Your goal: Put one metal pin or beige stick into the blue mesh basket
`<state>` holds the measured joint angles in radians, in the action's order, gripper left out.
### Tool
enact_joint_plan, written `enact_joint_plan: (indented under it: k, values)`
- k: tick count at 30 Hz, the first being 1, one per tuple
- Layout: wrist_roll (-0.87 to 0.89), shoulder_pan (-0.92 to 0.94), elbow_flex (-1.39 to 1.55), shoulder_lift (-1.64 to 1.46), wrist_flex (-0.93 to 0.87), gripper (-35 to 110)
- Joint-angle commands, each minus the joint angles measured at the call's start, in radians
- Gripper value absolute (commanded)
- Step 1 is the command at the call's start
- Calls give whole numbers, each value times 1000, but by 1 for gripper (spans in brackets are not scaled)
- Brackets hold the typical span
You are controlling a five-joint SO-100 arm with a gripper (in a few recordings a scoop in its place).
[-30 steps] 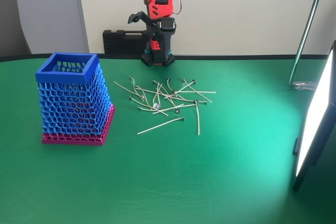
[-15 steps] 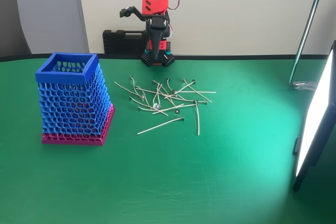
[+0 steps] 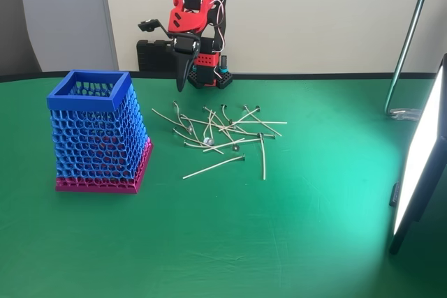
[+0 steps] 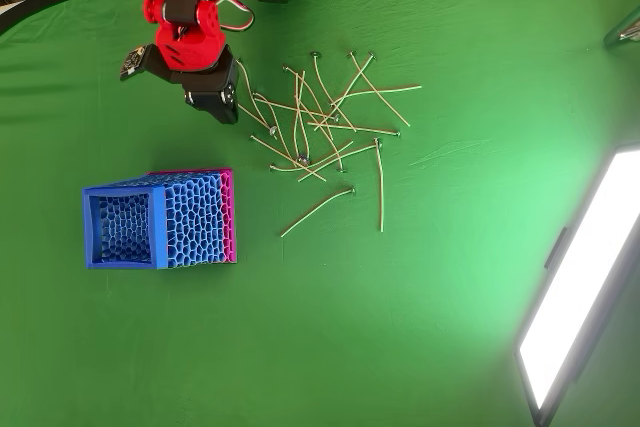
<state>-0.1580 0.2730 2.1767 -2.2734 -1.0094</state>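
Note:
Several thin beige sticks with small dark heads lie in a loose pile [image 3: 220, 130] [image 4: 320, 132] on the green table. One long stick [image 3: 213, 166] [image 4: 317, 210] lies apart at the pile's near side. The blue mesh basket [image 3: 89, 91] [image 4: 195, 219] stands upright on its pink base band, left of the pile. My red and black gripper [image 3: 180, 87] [image 4: 228, 112] points down, hanging above the table just past the pile's far left end. Its jaws look shut, with nothing held between them.
A black case [image 3: 155, 54] sits against the back wall behind the arm. A bright light panel [image 3: 419, 158] [image 4: 580, 287] stands along the right edge, with a metal pole [image 3: 408, 40] behind it. Open green cloth lies in front of the basket and the pile.
The arm has unfolded from its upright pose. The gripper has swung down and to the left, towards the far left end of the pile.

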Motion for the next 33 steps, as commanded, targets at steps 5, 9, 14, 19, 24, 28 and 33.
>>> enact_joint_plan:
  k: [5, 9, 14, 19, 24, 28, 33]
  values:
    - [-69, -37, -8, 106, 64, 1]
    - [-117, -58, -48, 181, 75, 1]
    - [-166, -58, -75, 227, 103, 1]
    - [-77, -28, -106, 235, 137, 1]
    - [110, 2, -147, 272, 123, 1]
    - [253, 18, -146, 322, 156, 1]
    - [405, 0, -169, 403, 153, 1]
